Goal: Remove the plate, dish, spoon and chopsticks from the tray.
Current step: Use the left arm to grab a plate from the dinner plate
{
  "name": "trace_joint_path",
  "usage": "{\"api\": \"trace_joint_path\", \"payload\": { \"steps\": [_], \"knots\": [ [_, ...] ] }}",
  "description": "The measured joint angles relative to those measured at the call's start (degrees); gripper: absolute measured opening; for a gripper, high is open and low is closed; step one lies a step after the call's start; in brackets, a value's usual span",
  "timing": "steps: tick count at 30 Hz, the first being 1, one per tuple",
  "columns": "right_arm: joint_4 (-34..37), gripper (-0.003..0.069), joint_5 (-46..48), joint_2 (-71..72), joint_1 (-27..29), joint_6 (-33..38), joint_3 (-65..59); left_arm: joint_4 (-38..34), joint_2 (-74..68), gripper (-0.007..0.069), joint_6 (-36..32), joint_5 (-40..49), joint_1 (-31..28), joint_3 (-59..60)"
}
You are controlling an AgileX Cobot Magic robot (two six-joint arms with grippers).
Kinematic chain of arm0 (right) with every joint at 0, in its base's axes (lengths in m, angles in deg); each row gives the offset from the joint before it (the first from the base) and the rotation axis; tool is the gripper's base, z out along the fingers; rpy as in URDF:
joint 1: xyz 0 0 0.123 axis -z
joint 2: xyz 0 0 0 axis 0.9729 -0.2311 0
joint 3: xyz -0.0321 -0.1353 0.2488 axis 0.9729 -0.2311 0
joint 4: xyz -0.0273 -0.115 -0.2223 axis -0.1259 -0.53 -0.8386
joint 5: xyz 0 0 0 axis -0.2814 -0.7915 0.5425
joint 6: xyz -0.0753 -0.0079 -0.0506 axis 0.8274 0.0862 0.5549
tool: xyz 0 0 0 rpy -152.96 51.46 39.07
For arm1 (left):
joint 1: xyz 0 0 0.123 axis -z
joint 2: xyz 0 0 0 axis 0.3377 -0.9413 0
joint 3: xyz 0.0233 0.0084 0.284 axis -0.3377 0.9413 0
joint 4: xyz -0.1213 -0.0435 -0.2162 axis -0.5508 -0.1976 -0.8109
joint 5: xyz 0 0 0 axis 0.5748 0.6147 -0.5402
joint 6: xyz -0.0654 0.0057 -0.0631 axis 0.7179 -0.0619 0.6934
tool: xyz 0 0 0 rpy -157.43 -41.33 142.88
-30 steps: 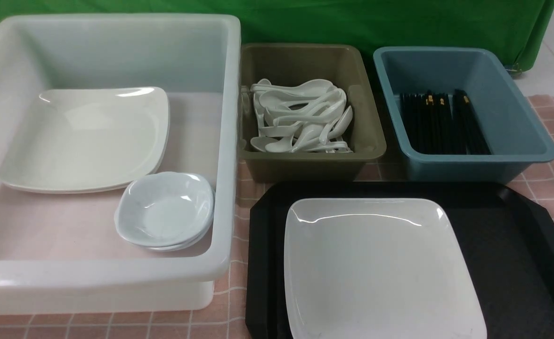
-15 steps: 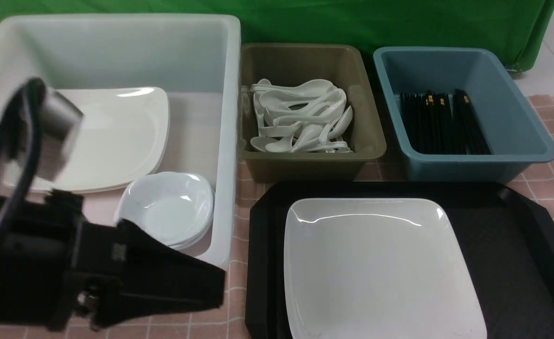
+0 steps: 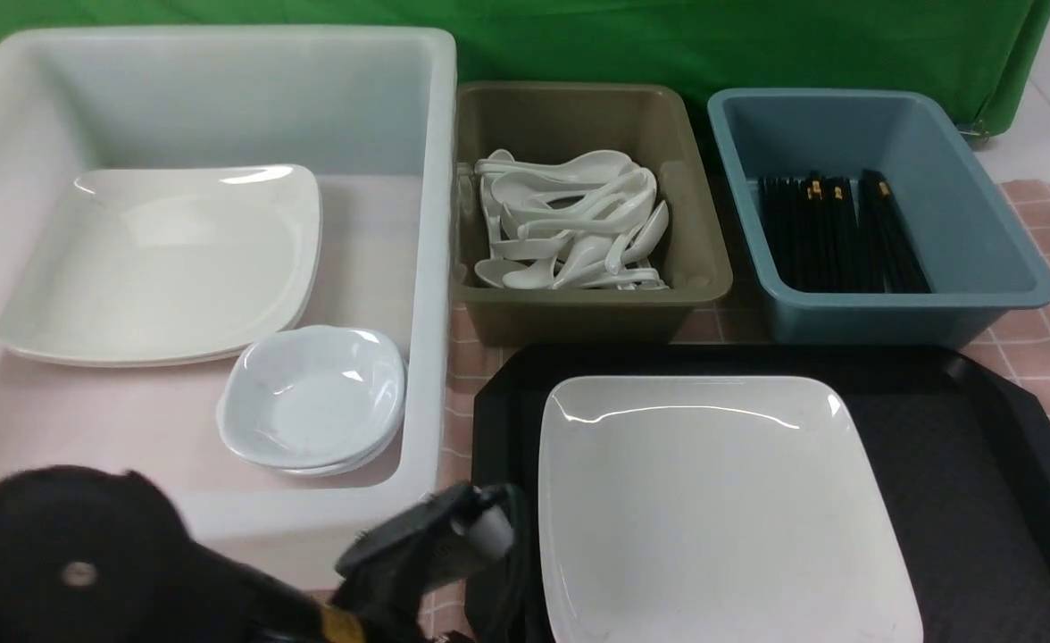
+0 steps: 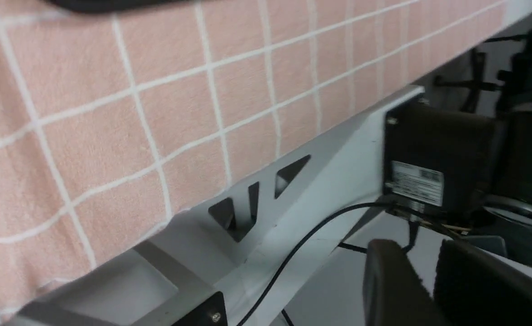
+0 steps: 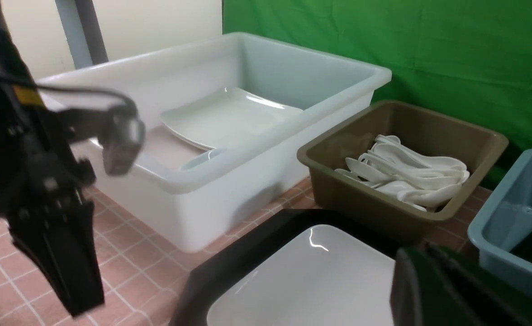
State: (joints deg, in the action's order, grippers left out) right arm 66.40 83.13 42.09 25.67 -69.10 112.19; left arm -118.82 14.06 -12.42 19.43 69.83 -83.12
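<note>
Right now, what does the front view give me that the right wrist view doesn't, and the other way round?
Front only: the whole blue tub with its chopsticks in full, and the tray's bare right side. Right wrist only: the left gripper pointing down at the tablecloth before the white tub, and the right gripper's own tips. Both: the plate on the tray, the white tub, the olive tub of spoons.
</note>
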Motion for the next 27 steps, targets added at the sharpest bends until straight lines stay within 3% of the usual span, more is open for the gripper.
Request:
{"api": "trace_joint_path", "payload": {
  "steps": [6,9,18,27],
  "knots": [
    [0.0,0.0072,0.0,0.0,0.0,0.0,0.0,1.4,-11.2,0.0351,2.7,0.1,1.1,-6.7],
    [0.0,0.0076,0.0,0.0,0.0,0.0,0.0,6.7,-15.4,0.04,7.8,-0.4,1.1,-10.2],
    [0.0,0.009,0.2,0.0,0.0,0.0,0.0,27.8,-22.2,0.04,27.4,0.5,1.1,-15.6],
    [0.0,0.0101,0.2,0.0,0.0,0.0,0.0,37.6,-23.8,0.0382,32.6,-1.9,1.2,-16.3]
  ]
}}
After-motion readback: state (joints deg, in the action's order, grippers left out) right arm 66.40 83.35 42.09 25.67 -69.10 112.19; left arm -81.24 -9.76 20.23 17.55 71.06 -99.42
